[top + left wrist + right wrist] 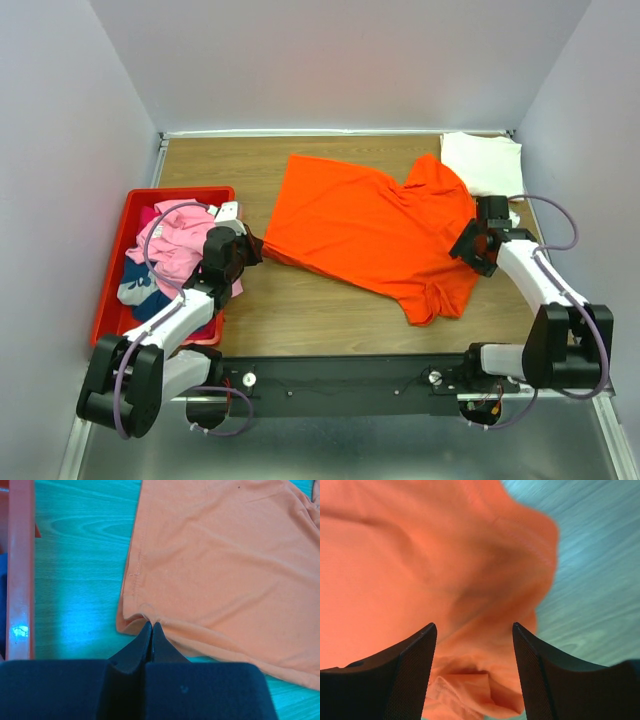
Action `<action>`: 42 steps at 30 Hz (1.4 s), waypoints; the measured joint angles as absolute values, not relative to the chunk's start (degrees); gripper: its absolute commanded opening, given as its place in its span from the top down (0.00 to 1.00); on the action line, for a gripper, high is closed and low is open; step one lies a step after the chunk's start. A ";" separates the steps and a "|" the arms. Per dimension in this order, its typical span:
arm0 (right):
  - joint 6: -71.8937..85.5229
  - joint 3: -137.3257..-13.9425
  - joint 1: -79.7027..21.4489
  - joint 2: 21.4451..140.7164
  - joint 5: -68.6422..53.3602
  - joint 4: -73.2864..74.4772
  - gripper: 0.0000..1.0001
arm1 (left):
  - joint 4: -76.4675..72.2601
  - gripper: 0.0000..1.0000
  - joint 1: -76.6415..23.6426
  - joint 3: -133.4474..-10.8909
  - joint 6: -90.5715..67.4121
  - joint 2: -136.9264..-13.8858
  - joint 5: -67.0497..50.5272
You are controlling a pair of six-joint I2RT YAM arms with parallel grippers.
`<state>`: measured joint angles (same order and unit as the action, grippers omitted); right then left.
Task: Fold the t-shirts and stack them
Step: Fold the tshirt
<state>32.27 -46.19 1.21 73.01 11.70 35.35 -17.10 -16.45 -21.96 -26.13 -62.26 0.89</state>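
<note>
Left fingers are clenched on the puckered hem of the orange t-shirt, which lies spread on the table. Right fingers stand apart, released, just above its bunched right edge. Cream t-shirt sits at the far right corner.

You have a wooden table carrying three things. An orange t-shirt lies spread across its middle, rumpled toward your right. A cream-white t-shirt sits folded in the far right corner, just beside it. A red bin rests along the left edge.
</note>
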 measured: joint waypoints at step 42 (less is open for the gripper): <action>37.21 -48.71 -16.53 73.69 8.84 27.86 0.32 | -17.12 1.00 -16.19 -21.96 -26.13 -63.11 1.06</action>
